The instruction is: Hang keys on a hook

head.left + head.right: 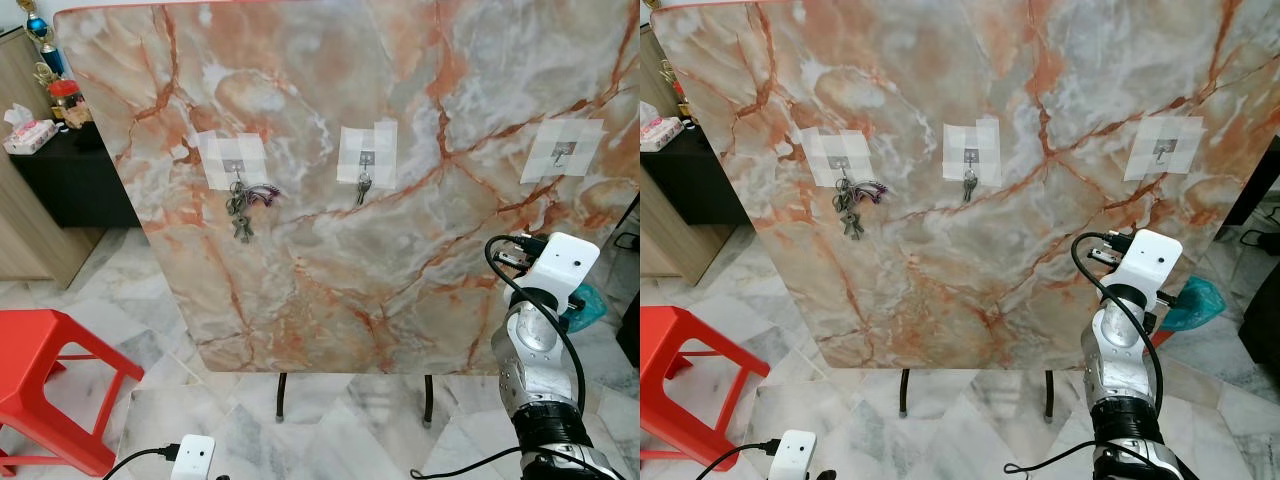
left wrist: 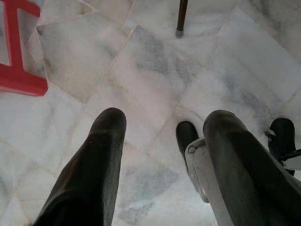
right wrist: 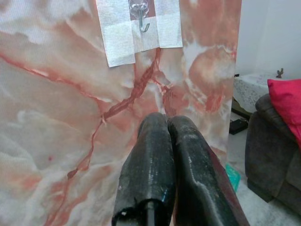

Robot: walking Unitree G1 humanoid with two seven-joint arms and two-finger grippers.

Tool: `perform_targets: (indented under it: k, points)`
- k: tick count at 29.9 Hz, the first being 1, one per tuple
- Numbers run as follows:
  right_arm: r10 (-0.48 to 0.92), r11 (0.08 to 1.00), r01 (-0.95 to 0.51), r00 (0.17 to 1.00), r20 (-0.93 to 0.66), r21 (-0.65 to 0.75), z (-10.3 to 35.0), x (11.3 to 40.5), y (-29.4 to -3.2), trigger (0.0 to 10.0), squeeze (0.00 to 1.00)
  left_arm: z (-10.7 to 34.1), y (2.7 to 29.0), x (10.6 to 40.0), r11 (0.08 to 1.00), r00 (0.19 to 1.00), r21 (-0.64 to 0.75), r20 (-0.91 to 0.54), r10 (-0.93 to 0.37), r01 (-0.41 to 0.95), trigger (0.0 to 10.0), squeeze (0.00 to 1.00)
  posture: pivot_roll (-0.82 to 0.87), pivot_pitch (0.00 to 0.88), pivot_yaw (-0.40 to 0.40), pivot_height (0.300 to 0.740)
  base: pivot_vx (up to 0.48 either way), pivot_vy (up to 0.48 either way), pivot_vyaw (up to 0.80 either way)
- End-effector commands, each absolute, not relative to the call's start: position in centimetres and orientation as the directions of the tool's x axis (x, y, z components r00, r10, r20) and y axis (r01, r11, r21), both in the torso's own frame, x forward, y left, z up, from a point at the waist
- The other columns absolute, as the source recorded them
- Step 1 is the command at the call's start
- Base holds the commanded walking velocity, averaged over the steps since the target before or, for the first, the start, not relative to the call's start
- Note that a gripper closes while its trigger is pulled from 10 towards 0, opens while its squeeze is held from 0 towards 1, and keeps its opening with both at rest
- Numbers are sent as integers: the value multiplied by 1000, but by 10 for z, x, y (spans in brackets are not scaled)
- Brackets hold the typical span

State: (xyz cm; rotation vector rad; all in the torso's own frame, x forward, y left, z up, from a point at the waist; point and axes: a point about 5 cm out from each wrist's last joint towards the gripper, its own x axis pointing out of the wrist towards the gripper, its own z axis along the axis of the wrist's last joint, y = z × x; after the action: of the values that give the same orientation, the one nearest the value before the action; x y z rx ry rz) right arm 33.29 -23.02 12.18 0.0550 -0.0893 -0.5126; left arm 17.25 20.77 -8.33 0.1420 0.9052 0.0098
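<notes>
An upright marble-patterned board (image 1: 380,250) carries three taped metal hooks. A bunch of keys (image 1: 243,205) with a purple coil hangs on the left hook. A single key (image 1: 363,187) hangs on the middle hook. The right hook (image 3: 142,19) is bare. My right arm (image 1: 540,340) is raised in front of the board's lower right part. In the right wrist view my right gripper (image 3: 168,123) is shut, its fingers pressed together with nothing seen between them, pointing at the board below the bare hook. My left gripper (image 2: 160,141) hangs open over the floor.
A red plastic stool (image 1: 50,380) stands at the left on the marble floor. Behind it is a black cabinet (image 1: 70,175) with a tissue box (image 1: 28,133). The board rests on thin dark legs (image 1: 281,397). A teal bag (image 1: 1193,300) and a dark sofa (image 3: 275,155) lie to the right.
</notes>
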Motion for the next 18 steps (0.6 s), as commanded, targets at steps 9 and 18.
perform_targets:
  k: [9, 18]
  points:
    - [-505, 861, 496, 860, 78, 108, 129, 334, -231, 10000, 0, -85, 213, 167, 990, 592, 134, -802, 80, 48, 10000, 0, -44, 0, 15, 740, 0, 0, 0]
    - [-505, 861, 498, 861, 61, 104, 125, 334, -231, 10000, 0, -87, 214, 164, 990, 586, 133, -806, 81, 46, 10000, 0, -37, 0, 11, 740, 0, 0, 0]
